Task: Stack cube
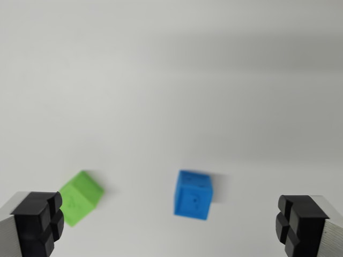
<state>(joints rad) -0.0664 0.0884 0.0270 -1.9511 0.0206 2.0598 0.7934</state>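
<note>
- Gripper [171, 227]: jaws spread wide, empty, both pads framing the view's lower corners.
- Green cube [80, 197]: just beside the left pad, turned corner-on.
- Blue cube [193, 195]: between the pads, slightly right of centre, rotated slightly; no long axis.
- Step: likely approach; centre over one cube and square the pads to its faces.
- White table [171, 80]: beyond.

Wrist view: claw [171, 225] spread wide, black fingertips [37, 222] at both lower corners, nothing between them. Blue cube [193, 195] sits on white counter [171, 80] near centre. Green cube [80, 197] lies apart toward the wrist view's left, just beside the fingertip there.
</note>
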